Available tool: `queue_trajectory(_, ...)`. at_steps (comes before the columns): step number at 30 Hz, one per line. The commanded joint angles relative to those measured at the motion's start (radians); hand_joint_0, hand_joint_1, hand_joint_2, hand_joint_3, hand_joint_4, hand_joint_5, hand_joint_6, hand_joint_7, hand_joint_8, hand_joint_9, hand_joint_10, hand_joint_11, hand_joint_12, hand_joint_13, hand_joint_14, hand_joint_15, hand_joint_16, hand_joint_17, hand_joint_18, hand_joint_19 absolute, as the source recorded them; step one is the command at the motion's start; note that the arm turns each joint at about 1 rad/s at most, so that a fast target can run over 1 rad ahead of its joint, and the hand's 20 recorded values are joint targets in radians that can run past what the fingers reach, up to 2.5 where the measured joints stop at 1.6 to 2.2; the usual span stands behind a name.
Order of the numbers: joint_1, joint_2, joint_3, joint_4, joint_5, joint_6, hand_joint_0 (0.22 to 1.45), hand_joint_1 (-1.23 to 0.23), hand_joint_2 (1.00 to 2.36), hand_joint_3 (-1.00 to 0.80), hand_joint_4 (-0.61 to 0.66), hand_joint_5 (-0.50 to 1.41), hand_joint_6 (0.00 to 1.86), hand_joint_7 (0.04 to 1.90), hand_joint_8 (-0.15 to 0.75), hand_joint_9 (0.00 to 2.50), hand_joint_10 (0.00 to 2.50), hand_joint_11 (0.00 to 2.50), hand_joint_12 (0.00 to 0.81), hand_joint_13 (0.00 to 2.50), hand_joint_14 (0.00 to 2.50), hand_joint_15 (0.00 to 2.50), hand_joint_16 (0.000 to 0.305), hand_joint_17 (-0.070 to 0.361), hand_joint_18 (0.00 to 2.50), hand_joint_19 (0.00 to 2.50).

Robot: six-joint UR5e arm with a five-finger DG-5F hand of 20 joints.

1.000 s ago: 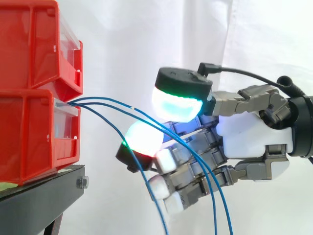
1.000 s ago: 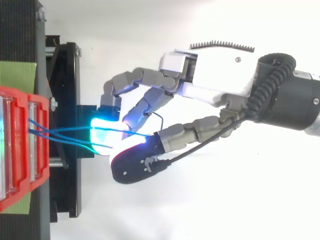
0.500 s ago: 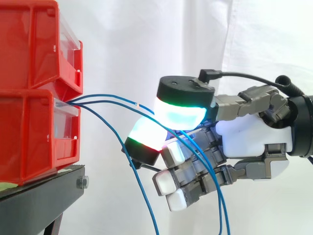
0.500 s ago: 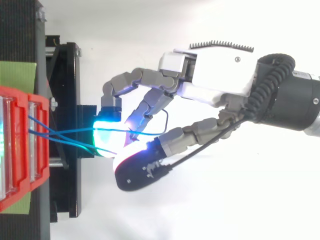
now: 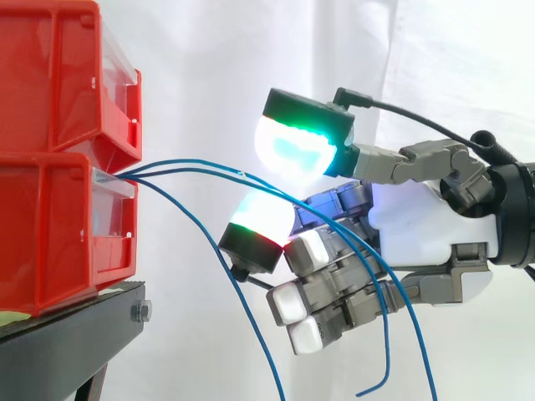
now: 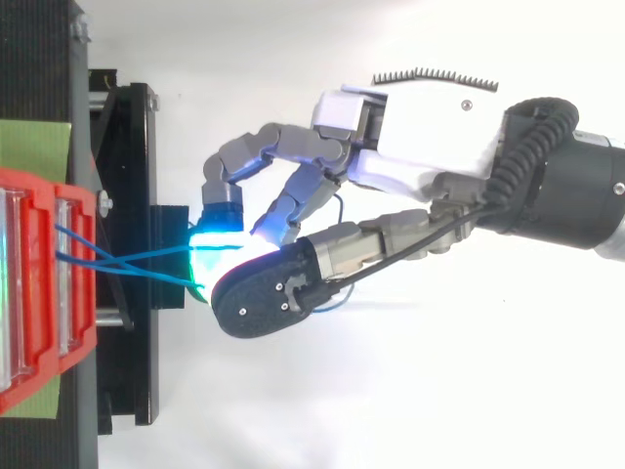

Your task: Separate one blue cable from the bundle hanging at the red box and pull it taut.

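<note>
Three thin blue cables [image 5: 230, 170] leave the lower red bin [image 5: 50, 225]. Two arch through the hand [image 5: 418, 234], and a third cable [image 5: 250, 334] droops clear beside it. Whether the hand grips any, I cannot tell. They look light, springy and slick, best pinched singly near the bin, where they fan apart. Since half a second ago, one cable's loose end [image 5: 361, 391] has swung up into sight.

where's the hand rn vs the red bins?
Side view: the hand is right of the red bins, level with the lower one, apart from them. The blue cables run from that bin's front across the hand and droop below it.
</note>
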Motion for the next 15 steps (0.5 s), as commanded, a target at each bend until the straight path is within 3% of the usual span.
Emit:
queue_trajectory(1, -0.001, 0.0, 0.0, -0.011, -0.001, 0.003, 0.69, -0.85, 1.02, -0.27, 0.17, -0.15, 0.92, 1.33, 0.409, 0.99, 0.02, 0.72, 0.398, 0.96, 0.02, 0.57, 0.044, 0.1, 0.8, 0.52)
queue_trajectory(6, 0.002, 0.0, 0.0, -0.015, -0.001, 0.003, 0.78, -0.96, 1.02, -0.3, 0.16, -0.18, 0.95, 1.25, 0.389, 0.93, 0.02, 0.75, 0.392, 0.94, 0.02, 0.58, 0.045, 0.102, 0.81, 0.53)
queue_trajectory(9, 0.003, 0.0, 0.0, -0.02, -0.001, 0.006, 0.82, -0.97, 1.0, -0.48, 0.17, -0.18, 0.95, 1.19, 0.376, 0.92, 0.02, 0.77, 0.385, 0.93, 0.02, 0.58, 0.045, 0.102, 0.81, 0.52)
queue_trajectory(12, 0.003, 0.0, 0.0, -0.02, -0.001, 0.004, 0.78, -0.99, 1.0, -0.5, 0.16, -0.18, 0.94, 1.2, 0.37, 0.93, 0.02, 0.78, 0.384, 0.94, 0.02, 0.58, 0.045, 0.102, 0.85, 0.5)
queue_trajectory(15, 0.002, 0.0, 0.0, -0.02, -0.001, 0.004, 0.64, -1.02, 1.0, -0.5, 0.17, -0.17, 0.94, 1.22, 0.371, 0.95, 0.02, 0.79, 0.382, 0.94, 0.02, 0.59, 0.045, 0.102, 0.85, 0.52)
